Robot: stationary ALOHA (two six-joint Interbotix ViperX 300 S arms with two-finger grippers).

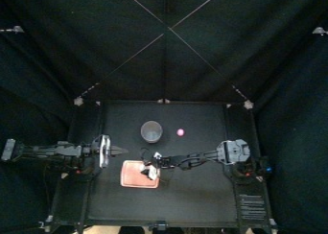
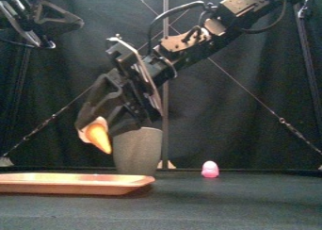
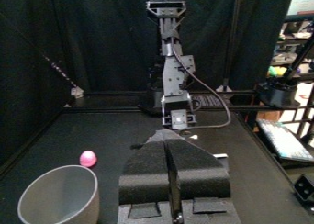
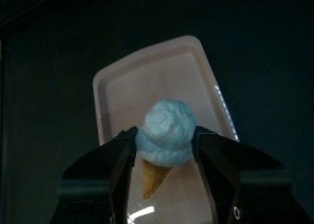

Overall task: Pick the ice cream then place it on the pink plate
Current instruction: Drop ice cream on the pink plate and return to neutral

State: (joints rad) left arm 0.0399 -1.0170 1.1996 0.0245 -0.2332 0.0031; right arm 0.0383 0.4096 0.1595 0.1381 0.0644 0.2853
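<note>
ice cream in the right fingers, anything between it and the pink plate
Nothing visible. The ice cream, held in the right fingers, hangs over bare pink plate; the grey cup and pink toy stand behind, off the plate.

My right arm [image 1: 205,159] reaches past the middle and slants steeply down, wrist bent. My right gripper [image 4: 163,152] points downward, its jaws parted just enough to clamp an ice cream [image 4: 166,136] between them. My left arm [image 1: 52,152] is held level, well above the table, on its own side. My left gripper [image 3: 172,145] has its jaws pressed flat together, aimed straight at the right arm.
</note>
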